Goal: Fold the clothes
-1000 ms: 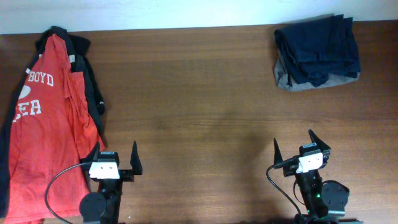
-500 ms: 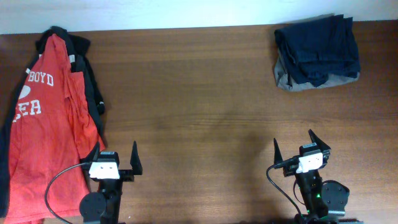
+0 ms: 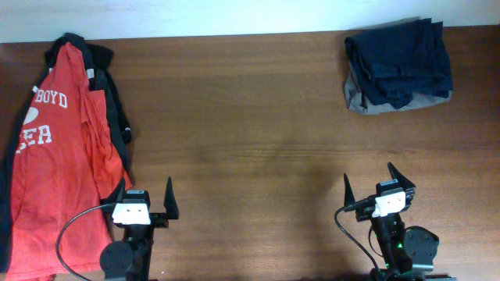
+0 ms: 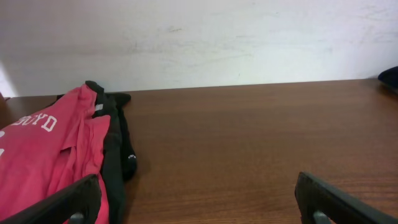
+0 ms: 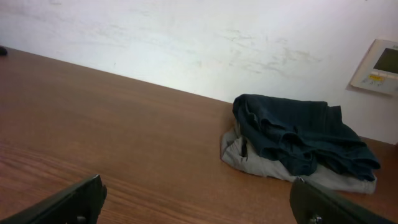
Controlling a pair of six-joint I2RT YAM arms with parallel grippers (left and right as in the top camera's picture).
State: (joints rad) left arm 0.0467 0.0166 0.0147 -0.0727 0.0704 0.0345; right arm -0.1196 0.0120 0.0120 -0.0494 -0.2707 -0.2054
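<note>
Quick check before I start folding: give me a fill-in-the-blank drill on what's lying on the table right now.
The red T-shirt lies nearest the ____ pincer. The dark blue bundle rests on ____ cloth. The left pincer and the right pincer both stand ____, holding nothing. Missing words: left; grey; open.

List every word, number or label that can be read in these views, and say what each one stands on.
"BOYD": white letters on the red T-shirt, legible in the overhead and left wrist views.
"EA": the end of a second white line lower on the same shirt; the start of the word is out of sight.
Wall panel: its screen and markings are too small to read.
No other text is visible.
</note>
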